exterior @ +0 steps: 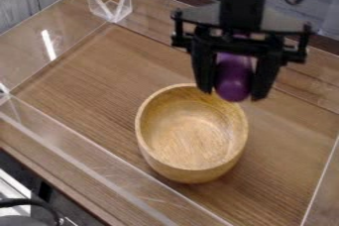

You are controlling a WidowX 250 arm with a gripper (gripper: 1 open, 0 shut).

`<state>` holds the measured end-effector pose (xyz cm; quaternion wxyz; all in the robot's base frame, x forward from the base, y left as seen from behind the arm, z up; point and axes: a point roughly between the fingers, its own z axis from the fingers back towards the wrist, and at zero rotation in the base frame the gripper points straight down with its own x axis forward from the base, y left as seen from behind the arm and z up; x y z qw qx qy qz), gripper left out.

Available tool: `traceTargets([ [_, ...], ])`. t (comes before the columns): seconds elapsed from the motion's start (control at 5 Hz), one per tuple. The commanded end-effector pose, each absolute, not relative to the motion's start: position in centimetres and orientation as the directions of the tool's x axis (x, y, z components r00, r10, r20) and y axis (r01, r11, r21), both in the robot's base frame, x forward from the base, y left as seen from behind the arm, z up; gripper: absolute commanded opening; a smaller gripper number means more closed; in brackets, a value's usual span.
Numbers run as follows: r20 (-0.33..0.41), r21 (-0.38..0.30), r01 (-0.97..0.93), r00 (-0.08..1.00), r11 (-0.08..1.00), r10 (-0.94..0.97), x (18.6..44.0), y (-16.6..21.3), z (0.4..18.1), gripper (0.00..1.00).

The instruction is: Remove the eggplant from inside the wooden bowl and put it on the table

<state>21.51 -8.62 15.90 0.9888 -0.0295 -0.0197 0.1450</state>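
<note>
My black gripper (237, 77) hangs over the far right rim of the wooden bowl, shut on the purple eggplant (236, 77). The eggplant sits upright between the two fingers, clear of the bowl and above the table. Its stem tip is hidden. The wooden bowl (193, 133) is round and light tan and stands on the brown table (93, 71) with nothing inside it.
Low clear acrylic walls (73, 34) border the tabletop on all sides. A clear triangular bracket (109, 4) stands at the back left corner. Bare wood lies to the right of the bowl and behind it.
</note>
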Motion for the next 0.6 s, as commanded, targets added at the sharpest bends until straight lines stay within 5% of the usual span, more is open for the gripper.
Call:
traceTargets([
  [0.0, 0.082, -0.091, -0.228, 0.968, 0.969, 0.235, 22.1, -8.4, 15.7, 0.0],
  [0.4, 0.085, -0.086, -0.194, 0.976, 0.977, 0.201, 23.9, -6.5, 13.7, 0.0],
])
